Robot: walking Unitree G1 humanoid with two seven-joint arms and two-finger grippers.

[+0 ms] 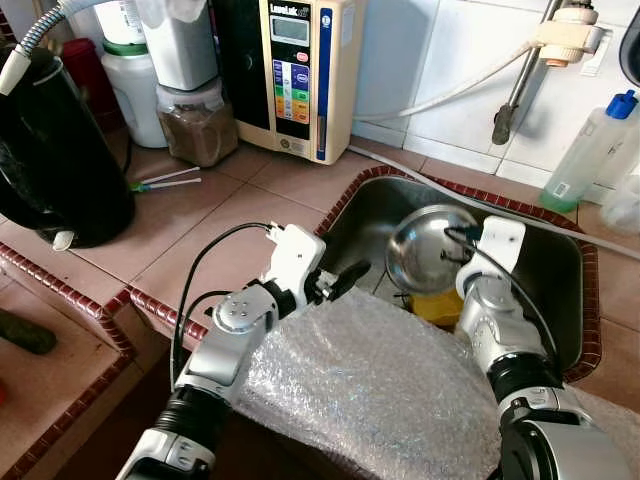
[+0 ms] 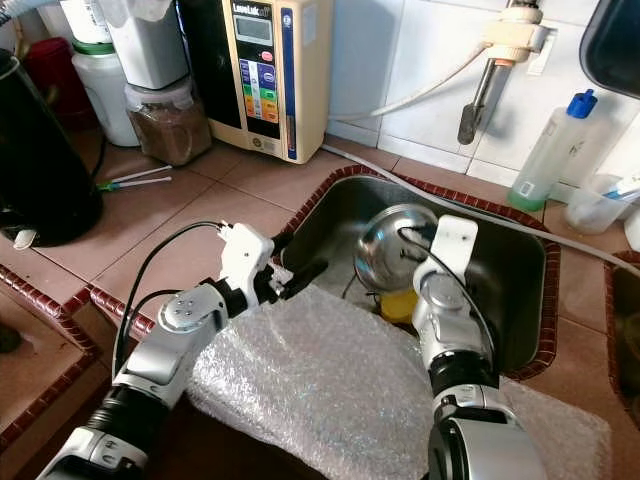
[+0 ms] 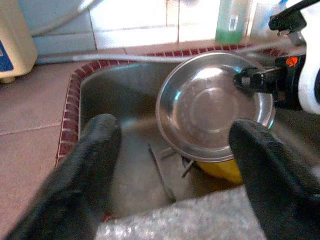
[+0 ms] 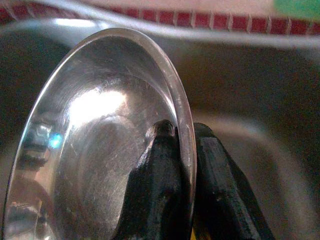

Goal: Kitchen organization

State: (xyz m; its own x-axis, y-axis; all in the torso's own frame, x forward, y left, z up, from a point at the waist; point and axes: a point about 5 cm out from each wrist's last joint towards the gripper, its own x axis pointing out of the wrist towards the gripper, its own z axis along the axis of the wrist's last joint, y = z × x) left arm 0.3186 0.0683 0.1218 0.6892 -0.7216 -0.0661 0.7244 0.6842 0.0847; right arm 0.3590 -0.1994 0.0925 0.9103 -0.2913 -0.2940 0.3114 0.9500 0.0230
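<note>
A shallow steel bowl [image 1: 432, 248] was held tilted on edge above the steel sink [image 1: 555, 270], its hollow facing left and toward the robot. The right pincer [image 4: 186, 131] was clenched on the bowl's right rim, one black finger [image 4: 160, 165] inside the bowl and the other behind it. Just below the bowl, on the sink floor, lay something yellow [image 1: 437, 305], partly hidden, and beside it a few thin dark utensils [image 3: 161, 167] that could not be made out clearly.

The left pincer [image 1: 340, 283] hovered at the near left corner of the sink, released, its two fingers [image 3: 97, 150] spread wide and grasping nothing, pointing toward the bowl but apart from it. A sheet of bubble wrap [image 1: 370, 390] was draped over the near edge of the sink, under both silver arms.

The sink was set into a tiled worktop [image 1: 215, 215] with a dark red tile border. On the worktop to the far left stood a cream water ioniser [image 1: 298, 75] against the white wall tiles, a jar of brown powder [image 1: 197, 122] beside it, a white container with a green lid [image 1: 128, 85] further left, and a black kettle [image 1: 55, 150] at the left. Two thin sticks with green ends [image 1: 165, 181] lay between kettle and jar. A faucet [image 1: 520, 80] hung over the far rim, and a clear bottle with a blue cap [image 1: 590, 150] stood at the far right.
</note>
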